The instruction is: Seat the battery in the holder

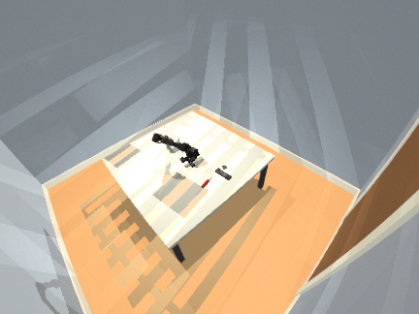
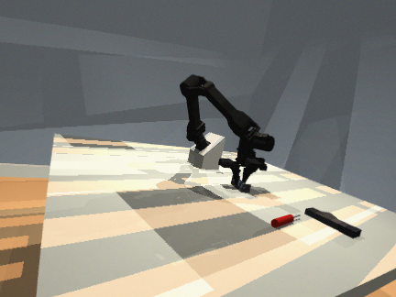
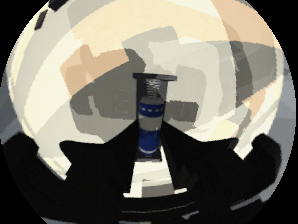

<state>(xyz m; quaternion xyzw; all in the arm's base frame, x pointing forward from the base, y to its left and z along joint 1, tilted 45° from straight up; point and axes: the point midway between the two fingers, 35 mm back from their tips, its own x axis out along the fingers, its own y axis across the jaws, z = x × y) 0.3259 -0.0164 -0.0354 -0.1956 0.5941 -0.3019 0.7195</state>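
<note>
The battery (image 3: 150, 141), blue with a pale band, lies lengthwise in the dark holder (image 3: 170, 77) in the wrist view. The holder's coiled spring (image 3: 153, 87) shows between its far end wall and the battery's far end. The battery's near end is by the holder's near end; whether it is under the lip I cannot tell. My gripper (image 3: 149, 122) (image 2: 240, 185) is shut on the battery, a finger along each side, low at the table. The fingers hide part of the holder's sides. In the exterior view the holder is a small dark shape under the fingertips.
A red cylinder (image 1: 206, 183) (image 2: 281, 221) with thin metal pins lies on the table (image 1: 170, 228) (image 2: 115, 270). A long black bar (image 1: 223, 173) (image 2: 334, 223) lies beyond it, farther from the gripper. A pale grey block (image 2: 207, 157) stands by the arm's base.
</note>
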